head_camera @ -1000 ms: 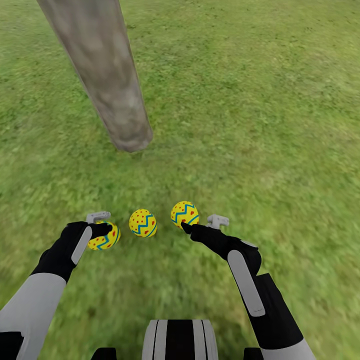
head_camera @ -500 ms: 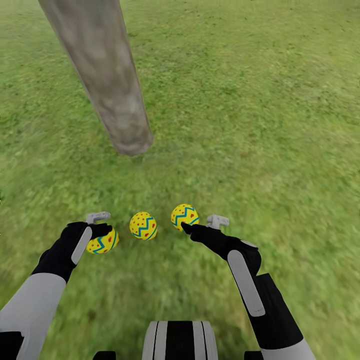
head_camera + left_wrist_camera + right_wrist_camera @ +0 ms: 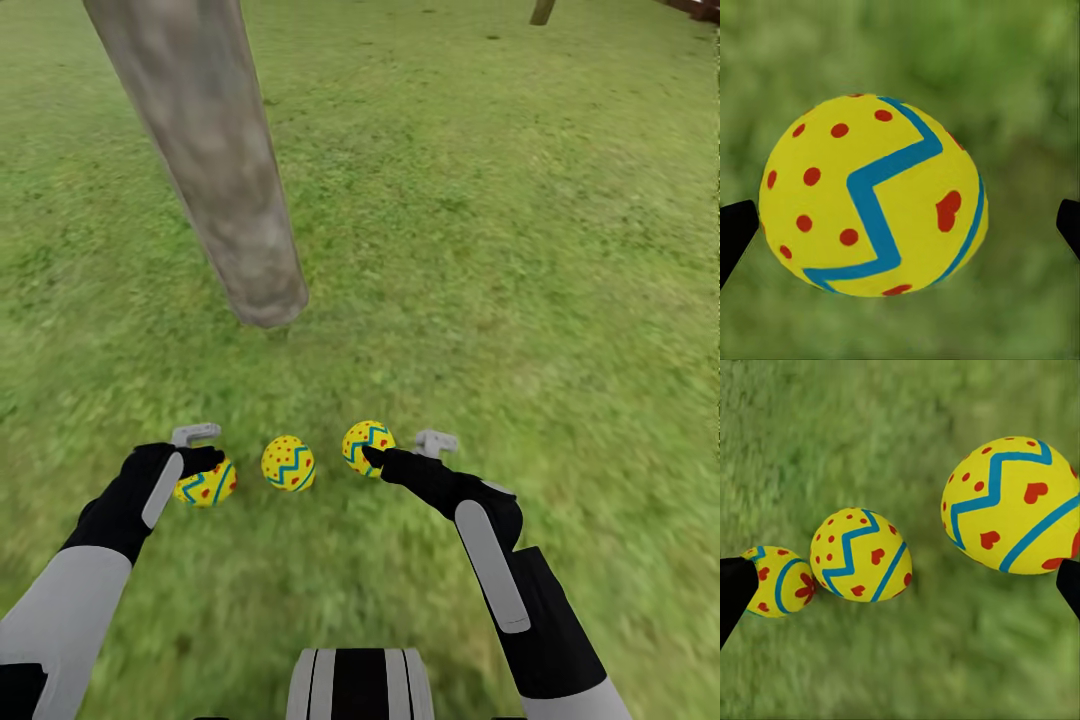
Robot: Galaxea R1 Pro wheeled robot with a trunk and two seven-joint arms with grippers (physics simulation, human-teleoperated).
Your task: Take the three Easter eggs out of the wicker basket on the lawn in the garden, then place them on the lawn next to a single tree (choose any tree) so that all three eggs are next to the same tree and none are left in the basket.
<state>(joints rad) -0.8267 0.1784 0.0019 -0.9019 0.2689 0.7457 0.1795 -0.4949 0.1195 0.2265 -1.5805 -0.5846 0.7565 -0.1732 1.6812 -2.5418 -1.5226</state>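
Already out on the lawn (image 3: 520, 250), three Easter eggs lie in a loose row on the grass, a little way out from the foot of the tree (image 3: 215, 170), whose thick grey-brown trunk rises out of the top of the head view. The left egg (image 3: 207, 483) sits between the fingers of the left gripper (image 3: 201, 451); the left wrist view shows that egg (image 3: 873, 196) with a clear gap to one black fingertip (image 3: 1069, 226) and the other fingertip at or just beside its shell, so the jaws stand wide rather than clamped. The middle egg (image 3: 288, 463) rests alone on the grass, apart from both grippers. The right egg (image 3: 368, 446) lies at the tip of the right gripper (image 3: 400, 450), just beside its dark finger in the head view. From the right wrist view the three eggs line up, the nearest egg (image 3: 1014, 505) large, the middle one (image 3: 861, 555) and the far one (image 3: 781, 582) smaller beyond it; the two black fingertips sit at opposite edges of that view, the jaws spread wide with nothing pinched between them. Both black-and-white forearms reach forward low over the grass. At the far edge of the lawn a second, thin trunk (image 3: 542, 11) is visible.
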